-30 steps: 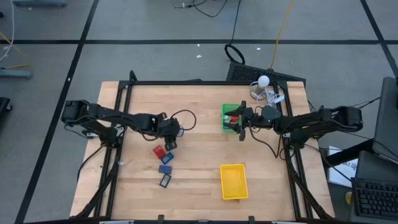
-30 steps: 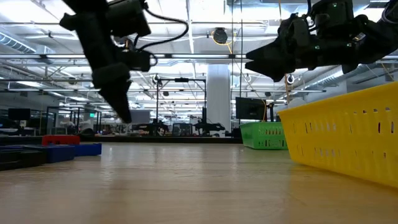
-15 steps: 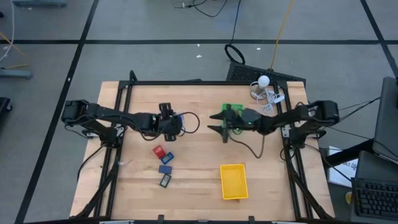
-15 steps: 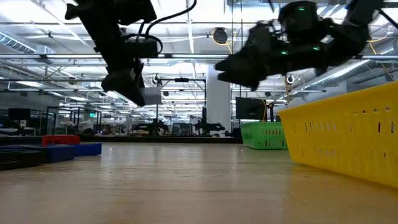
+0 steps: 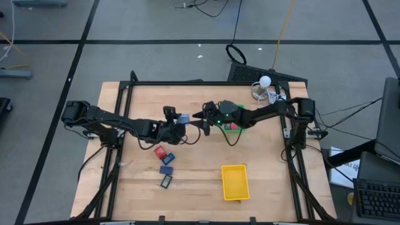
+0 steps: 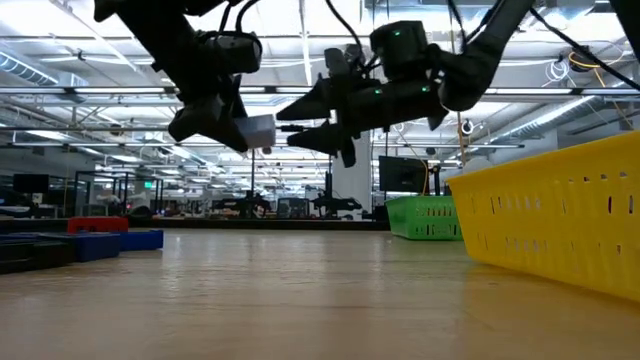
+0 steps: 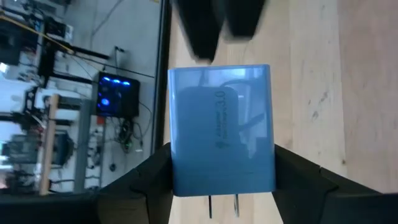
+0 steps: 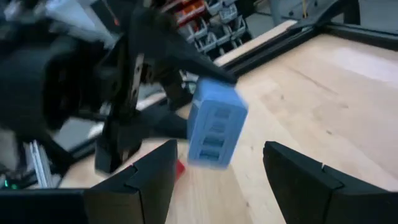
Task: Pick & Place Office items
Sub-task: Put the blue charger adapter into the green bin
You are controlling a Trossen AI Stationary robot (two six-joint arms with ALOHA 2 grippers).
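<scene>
Mid-table handover under way. Left gripper (image 5: 179, 122) clenched on a light blue charger (image 7: 221, 127), held in the air above the table (image 5: 200, 181), prongs toward the wrist camera. Right gripper (image 5: 199, 117) reached across from the right with jaws spread and nothing between them, its tips just beside the charger and pointed at it; the right wrist view showed the charger (image 8: 214, 129) directly ahead of its fingers (image 8: 143, 180). No contact between right gripper and charger that I could confirm.

Progress, judged from the layout: green tray (image 5: 234, 127), mostly hidden under the right arm, held at least one red piece. Yellow tray (image 5: 234, 182) looked empty. Red item (image 5: 160, 152) and three blue or dark items (image 5: 166, 169) lay on the table near the left arm, unplaced. Several items left.
</scene>
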